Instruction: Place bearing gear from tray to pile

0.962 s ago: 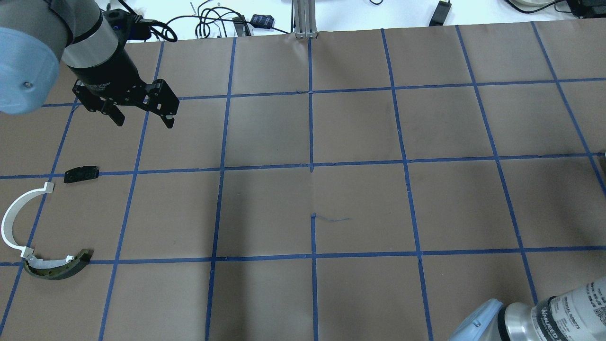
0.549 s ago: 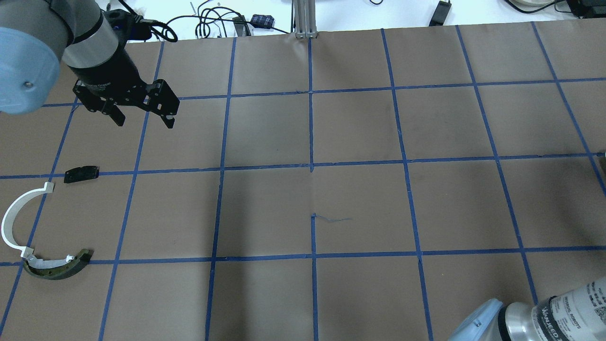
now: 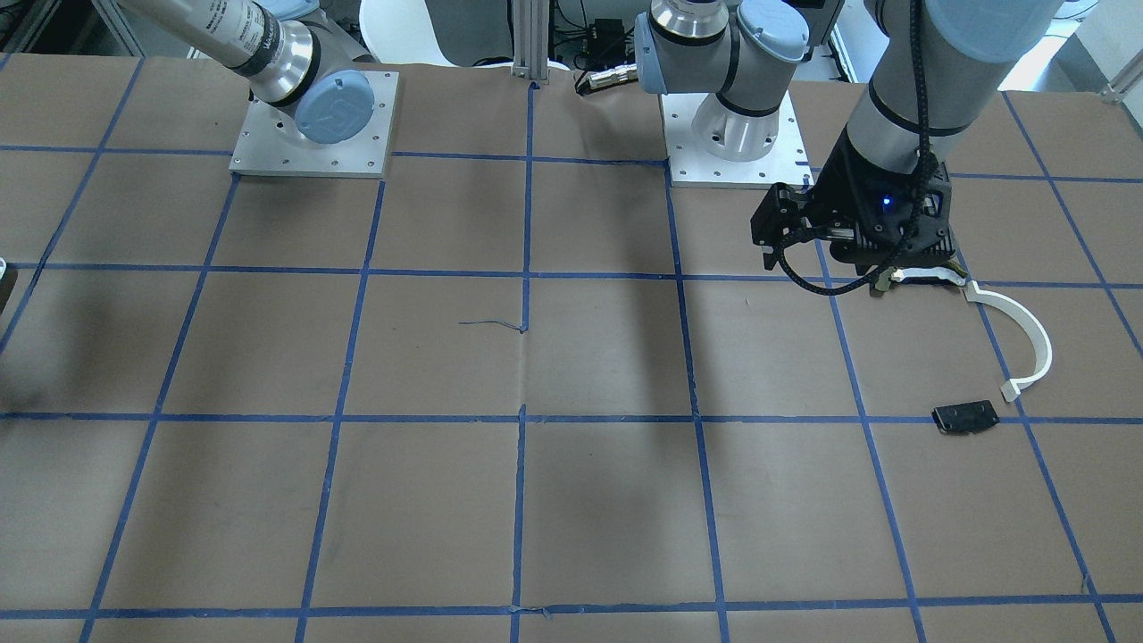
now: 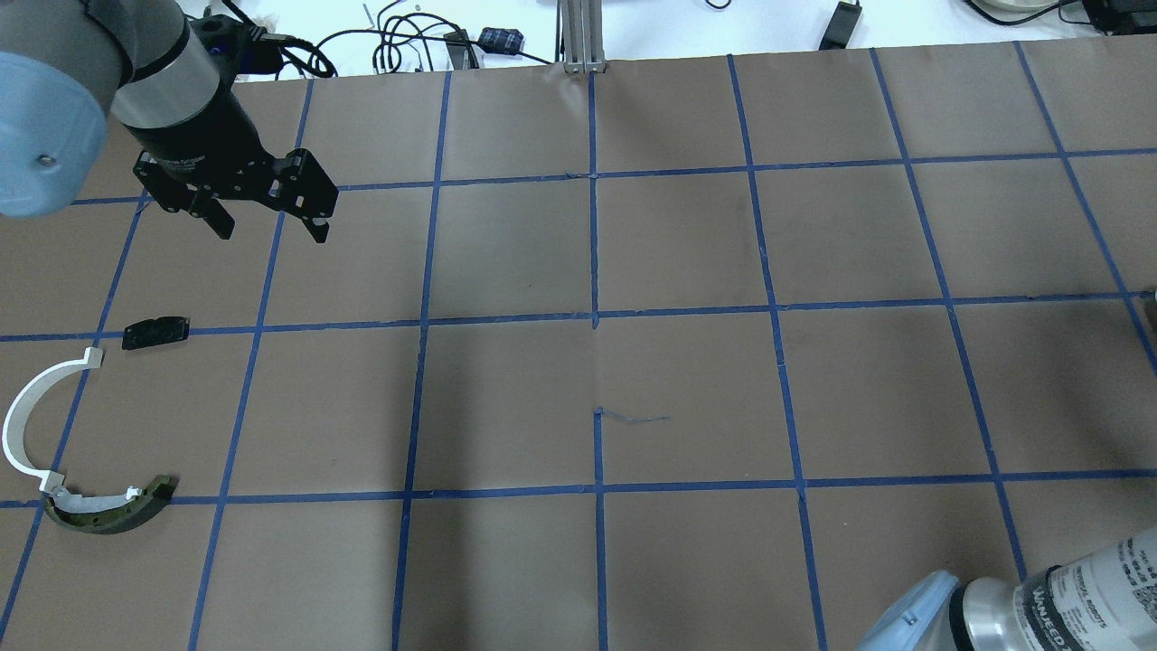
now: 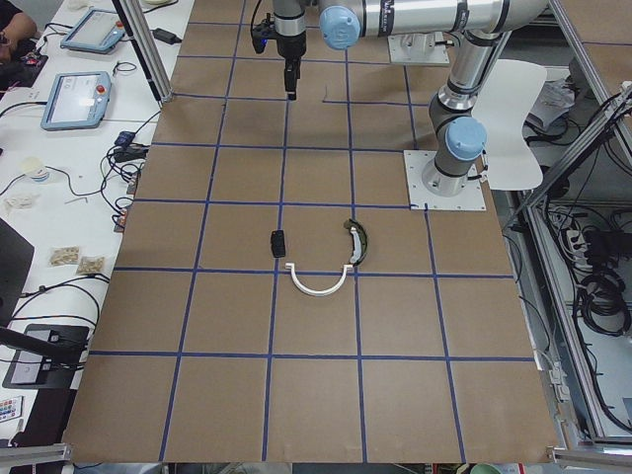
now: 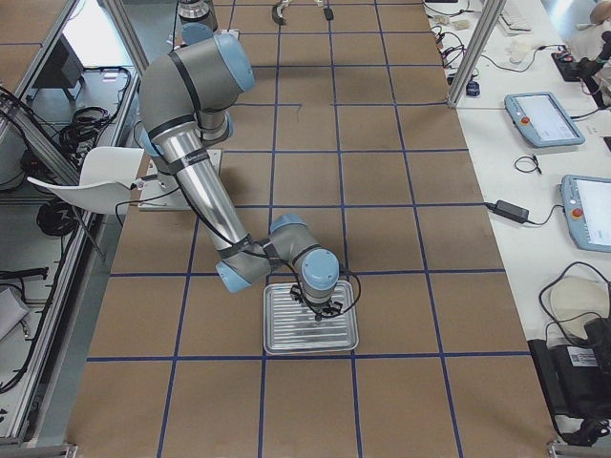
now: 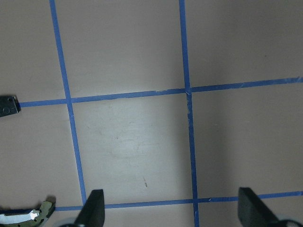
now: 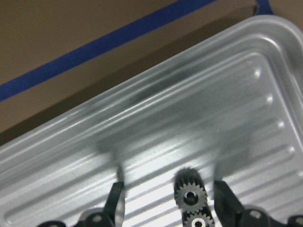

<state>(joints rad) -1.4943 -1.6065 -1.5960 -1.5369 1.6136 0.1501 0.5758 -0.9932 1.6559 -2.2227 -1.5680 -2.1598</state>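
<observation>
The task is only getting under way: the bearing gear is lying on the ribbed tray, low in the right wrist view. The right claw is hanging around it with fingers apart, gripping nothing. Lifting, carrying and releasing are all waiting. At upper left of the overhead view the left claw, also spread apart, is hovering empty above the worktop. The pile is sitting at the lower left edge.
</observation>
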